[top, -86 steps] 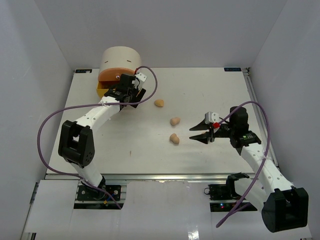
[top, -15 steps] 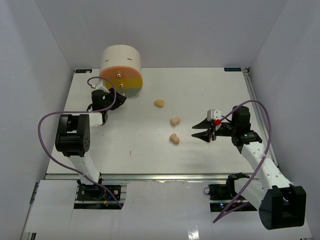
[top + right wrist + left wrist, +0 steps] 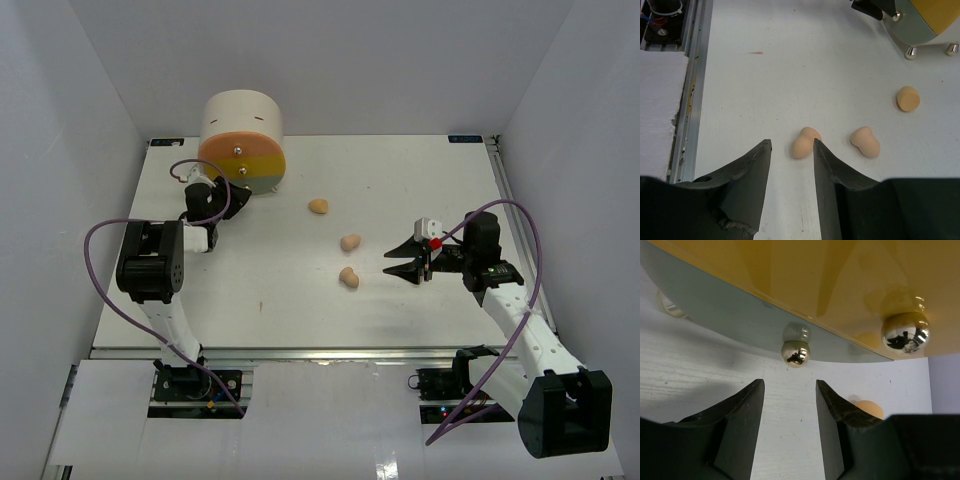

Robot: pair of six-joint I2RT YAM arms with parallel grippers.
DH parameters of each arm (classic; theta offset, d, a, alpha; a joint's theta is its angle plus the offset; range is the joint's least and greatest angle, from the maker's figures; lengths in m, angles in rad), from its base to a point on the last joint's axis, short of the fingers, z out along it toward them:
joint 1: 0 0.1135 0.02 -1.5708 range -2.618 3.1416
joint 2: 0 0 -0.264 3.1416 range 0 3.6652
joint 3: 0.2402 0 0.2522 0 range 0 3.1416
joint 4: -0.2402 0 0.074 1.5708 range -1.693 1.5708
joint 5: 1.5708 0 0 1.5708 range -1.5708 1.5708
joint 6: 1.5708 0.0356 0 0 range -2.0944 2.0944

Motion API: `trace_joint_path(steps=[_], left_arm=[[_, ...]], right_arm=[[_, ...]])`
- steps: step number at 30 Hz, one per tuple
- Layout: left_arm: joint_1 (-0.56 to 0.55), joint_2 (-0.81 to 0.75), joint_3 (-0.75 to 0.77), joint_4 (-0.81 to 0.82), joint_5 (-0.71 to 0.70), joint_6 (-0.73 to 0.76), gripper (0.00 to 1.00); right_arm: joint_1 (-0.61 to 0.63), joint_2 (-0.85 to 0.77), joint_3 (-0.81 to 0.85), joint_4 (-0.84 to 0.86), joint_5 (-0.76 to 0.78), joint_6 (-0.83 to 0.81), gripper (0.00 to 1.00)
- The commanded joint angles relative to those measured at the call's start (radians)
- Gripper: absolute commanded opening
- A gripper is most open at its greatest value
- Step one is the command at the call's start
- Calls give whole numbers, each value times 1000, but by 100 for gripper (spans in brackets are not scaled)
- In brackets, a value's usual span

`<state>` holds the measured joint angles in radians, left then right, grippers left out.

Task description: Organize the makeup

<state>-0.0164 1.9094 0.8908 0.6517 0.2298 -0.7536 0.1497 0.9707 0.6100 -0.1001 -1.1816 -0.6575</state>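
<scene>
Three sponges lie loose mid-table, in a line running out from the right gripper (image 3: 388,266). Its jaws stand about half open with nothing in them. The nearest sponge (image 3: 805,142) sits just ahead of the tips, a touch toward one finger and not touching. The middle sponge (image 3: 865,142) is beside it, and the far sponge (image 3: 908,98) is nearer the drawer unit (image 3: 240,120).

These look light, soft and squashy. I'd expect one to give under the pads and maybe roll if nudged. The best hold is probably across the fat belly of the egg, closing gently rather than pinching the narrow end.

The left gripper (image 3: 789,390) is parted and empty, lined up just short of the small knob (image 3: 795,353) on the lowest drawer. That knob looks shiny and rounded, so likely slippery and best taken squarely. No palettes or compact are in view.
</scene>
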Motion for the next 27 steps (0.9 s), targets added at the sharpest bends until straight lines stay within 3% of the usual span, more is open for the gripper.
trace_joint_path(steps=[1, 21, 27], left_arm=[[4, 15, 38, 48, -29, -42, 56], [10, 78, 105, 65, -24, -110, 51], [12, 108, 120, 76, 6, -136, 36]], right_arm=[[-7, 5, 36, 33, -19, 6, 46], [-10, 12, 37, 32, -18, 6, 46], [-12, 10, 37, 32, -16, 6, 46]])
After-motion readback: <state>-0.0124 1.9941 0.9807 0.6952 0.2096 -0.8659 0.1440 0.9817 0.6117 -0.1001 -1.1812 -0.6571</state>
